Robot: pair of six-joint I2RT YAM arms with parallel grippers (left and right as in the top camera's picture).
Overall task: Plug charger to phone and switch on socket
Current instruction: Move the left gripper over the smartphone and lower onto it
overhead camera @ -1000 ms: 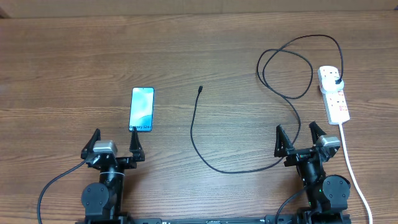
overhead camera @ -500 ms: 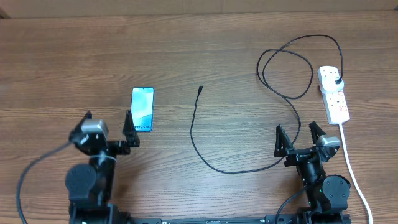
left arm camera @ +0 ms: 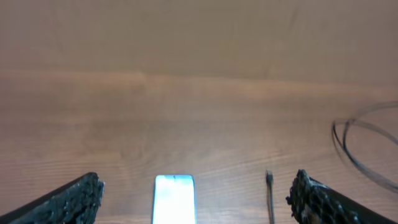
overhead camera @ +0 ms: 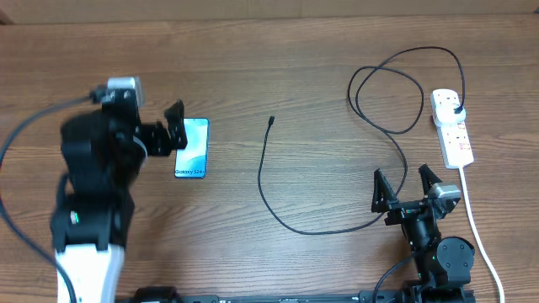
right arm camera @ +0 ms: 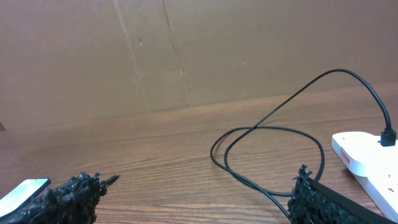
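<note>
The phone (overhead camera: 194,148) lies screen up at the left centre of the table. My left gripper (overhead camera: 152,124) is open and empty, hovering just left of and over the phone; one finger (overhead camera: 175,128) overlaps its left edge. In the left wrist view the phone (left arm camera: 174,200) shows between the open fingers of the gripper (left arm camera: 196,190). The charger cable (overhead camera: 261,172) runs from its connector tip (overhead camera: 271,122) in loops to its plug (overhead camera: 456,108) in the white socket (overhead camera: 455,135). My right gripper (overhead camera: 404,181) is open and empty, low at the front right.
The socket's thick white cord (overhead camera: 477,223) runs toward the front edge past my right arm. The cable's loops (right arm camera: 267,140) lie ahead of the right gripper (right arm camera: 193,186), with the socket (right arm camera: 367,158) to its right. A brown cardboard wall (right arm camera: 186,50) stands behind the table.
My left arm has risen and swung forward from the front edge to the phone's left side. The right arm, phone, cable and socket have not moved.
</note>
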